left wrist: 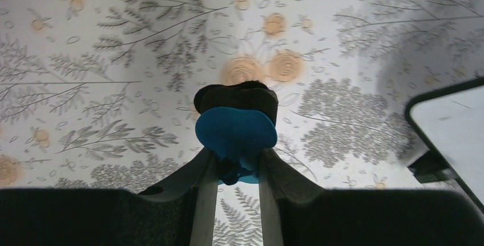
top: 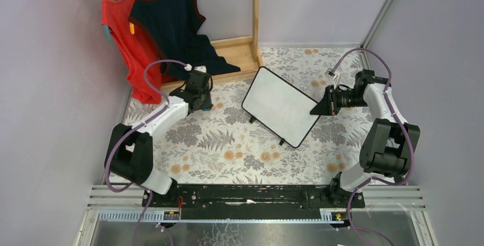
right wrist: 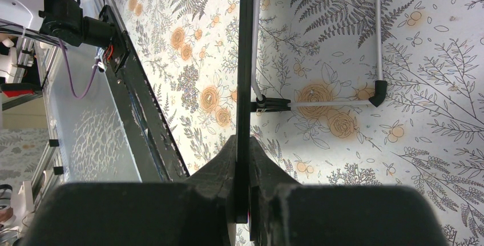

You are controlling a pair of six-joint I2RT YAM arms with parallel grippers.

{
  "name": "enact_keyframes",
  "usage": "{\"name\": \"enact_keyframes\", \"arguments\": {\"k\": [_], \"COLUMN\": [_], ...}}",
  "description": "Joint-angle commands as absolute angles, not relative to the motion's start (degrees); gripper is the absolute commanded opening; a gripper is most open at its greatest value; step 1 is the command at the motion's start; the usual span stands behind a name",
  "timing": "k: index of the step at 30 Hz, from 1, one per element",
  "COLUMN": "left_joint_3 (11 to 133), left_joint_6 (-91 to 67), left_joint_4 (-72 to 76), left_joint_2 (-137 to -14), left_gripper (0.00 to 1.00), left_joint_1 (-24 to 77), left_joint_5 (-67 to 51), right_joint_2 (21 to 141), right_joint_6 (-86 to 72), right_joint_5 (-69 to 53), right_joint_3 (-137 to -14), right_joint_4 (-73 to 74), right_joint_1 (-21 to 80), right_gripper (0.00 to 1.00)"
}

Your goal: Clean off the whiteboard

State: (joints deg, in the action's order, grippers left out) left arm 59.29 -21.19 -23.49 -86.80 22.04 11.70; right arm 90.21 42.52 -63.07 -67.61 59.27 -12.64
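Floral tablecloth (top: 228, 143), red top (top: 122, 35) and dark navy top (top: 171, 23) on hangers, wooden rack (top: 256, 12) at the far edge

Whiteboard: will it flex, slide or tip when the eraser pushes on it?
Probably stiff: the whiteboard edge looks dead straight in the right wrist view. Likely light and tippy, since it is propped on thin wire legs. The right gripper clamps one edge, so it should mostly hold, perhaps pivoting there.

Scanning all three views: no readable text, label, brand, number or sign anywhere. Nothing legible on the whiteboard (top: 281, 105) at the centre of the overhead view, nor on its corner at the right edge of the left wrist view.
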Motion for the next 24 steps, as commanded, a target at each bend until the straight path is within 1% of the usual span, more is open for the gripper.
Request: {"name": "enact_keyframes", "arguments": {"k": [1, 5, 8, 14, 18, 24], "left_joint_3": [58.01, 58.66, 60.62, 62.30, 63.32, 65.24], "left_joint_6": [-20.63, -21.05, -20.60, -19.33, -19.00, -18.38], "left_joint_4": [-23.75, -22.67, -24.24, -26.67, -27.03, -28.17], "left_joint_2": [-87.70, -91.47, -94.63, -98.65, -100.61, -102.59], "left_gripper": [0.00, 0.00, 0.00, 0.01, 0.05, 0.08], "left_joint_1": [18.08, 14.80, 14.19, 14.15, 14.15, 14.00], "left_joint_5": [9.41, 3.48, -0.03, -2.78, -3.91, -4.10], "right_joint_2": [90.52, 90.44, 90.37, 90.69, 90.72, 90.53], "right_joint_6": [43.48, 43.61, 43.54, 43.59, 43.90, 44.16], "right_joint_5": [-65.57, -65.57, -65.48, -65.65, -65.66, -65.57], "right_joint_3": [-68.94, -68.86, -68.74, -68.64, -68.68, -68.47], "right_joint_4": [63.50, 63.51, 63.47, 63.21, 63.48, 63.50], "right_joint_1": [-11.69, -11.69, -11.65, -11.69, -11.68, -11.69], "right_gripper": [0.00, 0.00, 0.00, 0.00, 0.00, 0.00]}}
